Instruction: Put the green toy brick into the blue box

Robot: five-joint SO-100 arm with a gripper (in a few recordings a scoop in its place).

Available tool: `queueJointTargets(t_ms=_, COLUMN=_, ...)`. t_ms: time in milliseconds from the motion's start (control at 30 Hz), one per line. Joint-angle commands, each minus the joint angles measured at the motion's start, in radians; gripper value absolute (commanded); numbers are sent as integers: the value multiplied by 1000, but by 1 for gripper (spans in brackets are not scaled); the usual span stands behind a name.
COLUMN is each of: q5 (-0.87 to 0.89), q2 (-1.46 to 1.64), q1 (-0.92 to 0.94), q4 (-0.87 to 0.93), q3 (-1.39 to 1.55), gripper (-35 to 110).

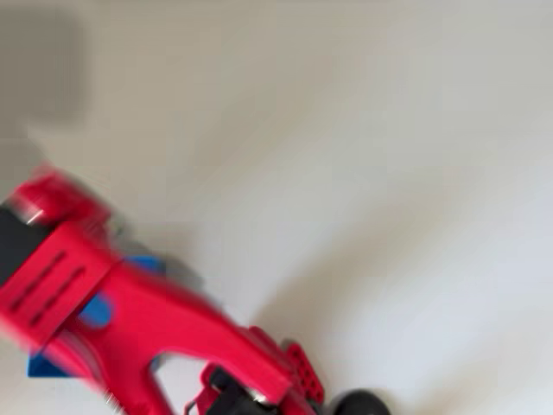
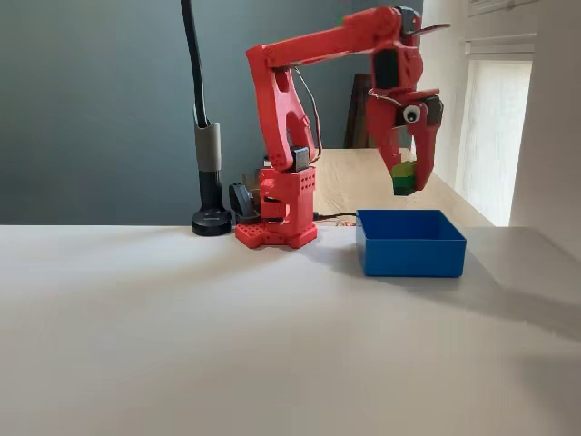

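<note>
Above the box (image 2: 410, 243), fixed view: brick (image 2: 404, 177), lime top, darker green sides, was pinched in the gripper (image 2: 406, 180), clear of the rim. Red arm reached toward 3 o'clock from its base, gripper pointing to 6.

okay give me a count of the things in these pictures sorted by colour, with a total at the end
Red: 1, the robot arm with its gripper
Green: 1, the green toy brick, held in the gripper above the box
Blue: 1, the blue box
Black: 1, the lamp stand
Total: 4
</note>
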Motion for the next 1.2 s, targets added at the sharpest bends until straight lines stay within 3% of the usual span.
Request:
queueJointTargets(t_ms=0, q5=81, q2=60, q1=-107, q4=57, q3=-17, gripper=0)
queueJointTargets(t_ms=567, q5=71, q2=35, q1=-202, q4=-35, q3=71, gripper=0)
queueJointTargets(t_ms=1167, q5=57, q2=-342, q1=-195, q4=-114, q3=-52, gripper=0)
